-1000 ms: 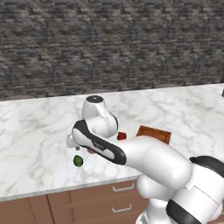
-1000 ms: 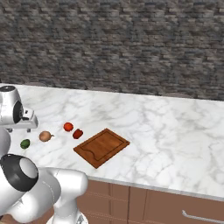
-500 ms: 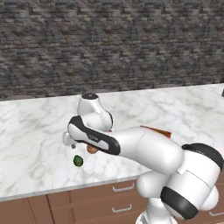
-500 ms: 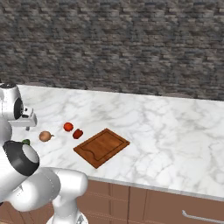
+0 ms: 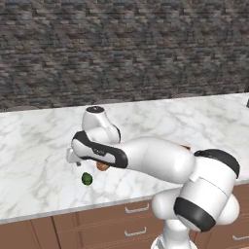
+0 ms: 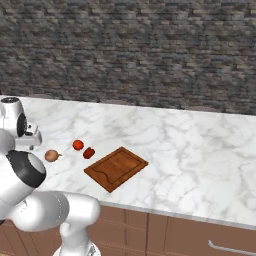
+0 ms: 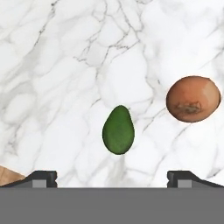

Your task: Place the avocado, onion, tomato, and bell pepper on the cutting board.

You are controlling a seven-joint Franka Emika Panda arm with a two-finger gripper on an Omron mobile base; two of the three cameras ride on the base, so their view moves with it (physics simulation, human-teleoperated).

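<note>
Tool [image 7: 112, 177] jaws are spread wide over the avocado [image 7: 118, 130], which is seen lying near the bench [image 5: 34, 146] front edge beside the onion [image 7: 193, 99]; judged light, firm, slick-skinned, best pinched across its narrow middle.

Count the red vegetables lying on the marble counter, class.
2: a rounder one and a darker one side by side, between the onion and the cutting board. The arm may hide others.

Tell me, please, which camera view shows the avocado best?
The hand view: the avocado lies whole and large on the marble, centred between the fingertips. The left base view shows it as a small green lump below the arm.
</note>
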